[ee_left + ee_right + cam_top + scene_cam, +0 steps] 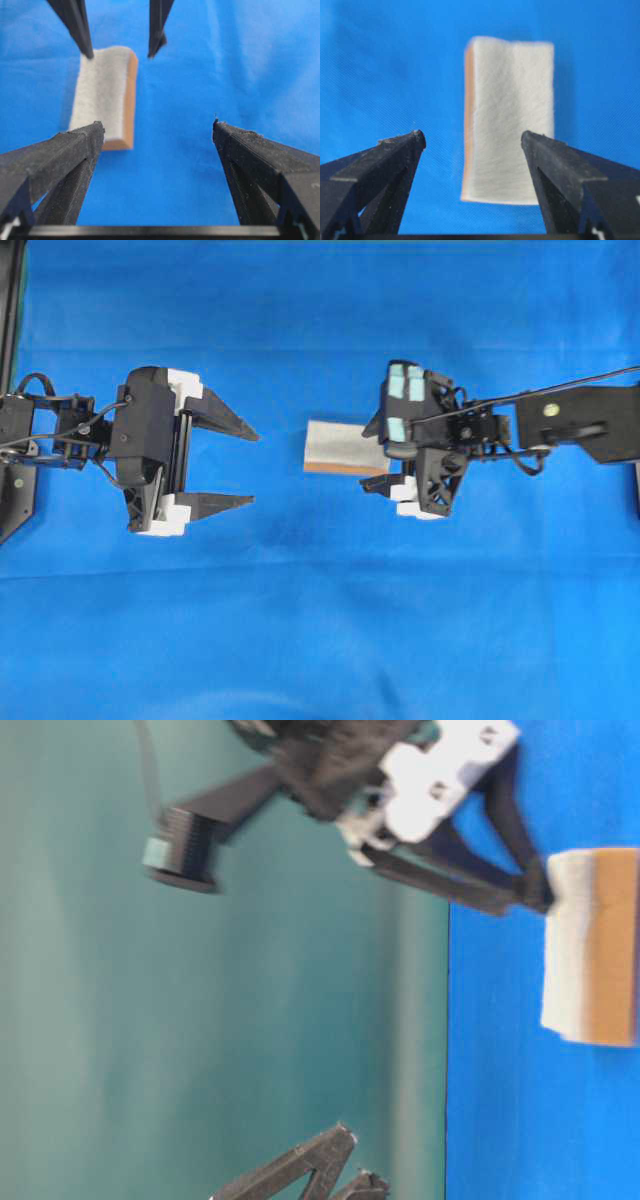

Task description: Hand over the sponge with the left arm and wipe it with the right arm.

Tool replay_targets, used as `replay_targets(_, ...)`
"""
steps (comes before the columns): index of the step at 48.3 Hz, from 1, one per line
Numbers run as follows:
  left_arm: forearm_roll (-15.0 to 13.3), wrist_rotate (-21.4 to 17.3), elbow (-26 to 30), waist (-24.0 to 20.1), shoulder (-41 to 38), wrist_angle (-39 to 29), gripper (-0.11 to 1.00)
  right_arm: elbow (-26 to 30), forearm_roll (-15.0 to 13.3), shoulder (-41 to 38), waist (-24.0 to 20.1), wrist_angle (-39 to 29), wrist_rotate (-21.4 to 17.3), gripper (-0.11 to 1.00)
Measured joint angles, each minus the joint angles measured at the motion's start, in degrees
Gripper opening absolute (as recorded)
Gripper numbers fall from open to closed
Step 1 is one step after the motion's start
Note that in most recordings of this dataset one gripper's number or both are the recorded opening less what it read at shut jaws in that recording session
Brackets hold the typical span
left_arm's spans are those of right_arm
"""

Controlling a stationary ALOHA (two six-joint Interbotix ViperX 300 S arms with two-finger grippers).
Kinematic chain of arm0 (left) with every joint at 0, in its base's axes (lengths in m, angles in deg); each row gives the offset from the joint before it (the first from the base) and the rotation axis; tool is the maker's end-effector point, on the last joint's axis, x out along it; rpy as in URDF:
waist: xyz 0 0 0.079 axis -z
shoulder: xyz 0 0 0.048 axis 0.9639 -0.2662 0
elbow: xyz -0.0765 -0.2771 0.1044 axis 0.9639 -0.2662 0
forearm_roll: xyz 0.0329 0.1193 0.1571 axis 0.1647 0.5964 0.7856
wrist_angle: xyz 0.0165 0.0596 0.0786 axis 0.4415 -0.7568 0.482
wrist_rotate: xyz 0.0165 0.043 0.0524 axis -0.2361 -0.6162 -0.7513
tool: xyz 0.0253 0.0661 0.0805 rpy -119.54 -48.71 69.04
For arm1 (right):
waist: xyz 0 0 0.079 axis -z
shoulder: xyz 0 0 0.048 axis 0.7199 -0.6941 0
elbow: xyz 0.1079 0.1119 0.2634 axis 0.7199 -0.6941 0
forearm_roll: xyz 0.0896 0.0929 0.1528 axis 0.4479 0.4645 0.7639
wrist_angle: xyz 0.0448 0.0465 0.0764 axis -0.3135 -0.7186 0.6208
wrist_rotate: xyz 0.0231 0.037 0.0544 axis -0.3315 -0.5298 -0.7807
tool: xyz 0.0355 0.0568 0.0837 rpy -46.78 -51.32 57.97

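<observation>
Blue cloth covers the worktop (320, 620) across the whole overhead view. The sponge (340, 447) lies flat on it just right of the frame's centre, its speckled grey-white face upward and a thin orange-brown layer along its lower edge.

The left arm (60, 430) comes in from the left edge of the overhead view. The left gripper (250, 468) has its two pointed black fingers spread wide, pointing right toward the sponge, with bare blue cloth between their tips and the sponge's left end. In the left wrist view the sponge (106, 95) sits upper left of centre, beyond the left finger, and nothing lies between the fingers.

The right arm (580, 420) reaches in from the right edge. The right gripper (375, 452), marked by pale teal patches (405, 385) on its body, is at the sponge's right end and covers that end from above. Its fingers stand apart in the right wrist view, where the sponge (512, 115) lies on the cloth beyond the tips, not clamped. In the table-level view the right gripper's fingertips (535, 890) are at the sponge's (590, 945) upper corner; whether they touch it cannot be told.
</observation>
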State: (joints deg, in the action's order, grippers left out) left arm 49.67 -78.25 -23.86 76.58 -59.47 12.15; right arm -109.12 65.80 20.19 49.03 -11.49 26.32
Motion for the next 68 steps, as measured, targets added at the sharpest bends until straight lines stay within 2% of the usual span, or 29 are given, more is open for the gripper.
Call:
replay_targets(7,0.00,-0.53,0.00,0.00,0.00,0.00,0.87,0.00,0.00,6.33,-0.26,-2.29,0.00,0.74)
replay_targets(20,0.00,0.26,0.00,0.09,0.00,0.35,0.87,-1.93,0.09,12.66,-1.32,-2.20,0.00,0.74)
replay_targets(32,0.00,0.26,0.00,0.09,0.00,0.44,0.87,-4.13,0.09,15.21,-1.93,3.69,0.09,0.74)
replay_targets(47,0.00,0.18,0.00,0.00,0.18,0.44,0.86,-4.13,0.00,15.29,-2.02,4.39,0.00,0.74)
replay_targets(55,0.00,0.18,-0.44,0.09,4.31,0.18,0.86,-5.01,0.00,18.37,-2.02,3.60,0.09,0.74)
replay_targets(68,0.00,0.26,-3.78,0.00,16.26,-2.90,0.87,-9.84,0.00,29.00,-2.02,1.05,0.09,0.74)
